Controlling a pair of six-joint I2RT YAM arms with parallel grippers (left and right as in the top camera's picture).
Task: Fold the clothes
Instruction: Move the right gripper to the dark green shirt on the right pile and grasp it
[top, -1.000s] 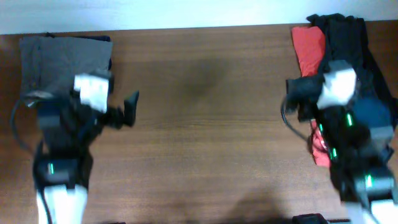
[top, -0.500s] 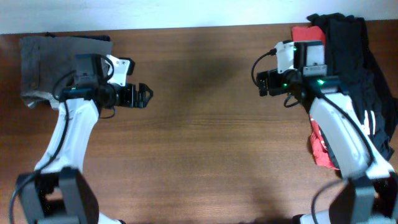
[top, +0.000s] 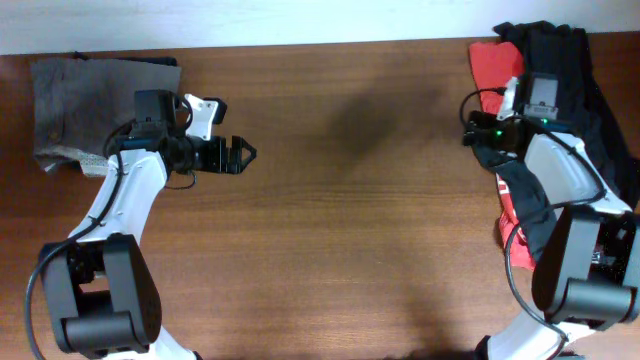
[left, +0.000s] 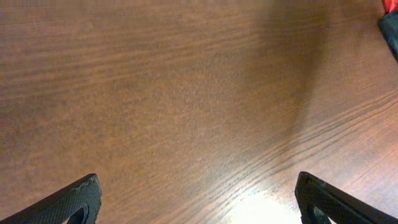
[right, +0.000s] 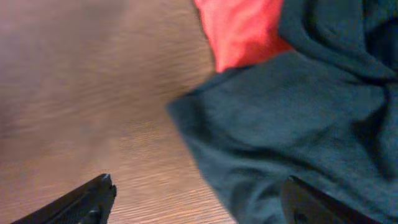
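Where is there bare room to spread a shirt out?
The middle of the table is bare wood, from the left tool across to the clothes at the right edge, down to the near edge. Crowded: the right edge, where the right tool hangs over the clothes; the far-left corner holds a folded grey-brown garment.

A brown wood-grain table (top: 340, 230) meets a pale wall (top: 300, 20).

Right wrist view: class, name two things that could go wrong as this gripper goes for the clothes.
1. The black T-shirt overlaps the red T-shirt; the open right gripper may pinch both and drag the red one along.
2. The left gripper hangs open over the table, far from both shirts, so a one-armed pull might bunch the shirt instead of spreading it.
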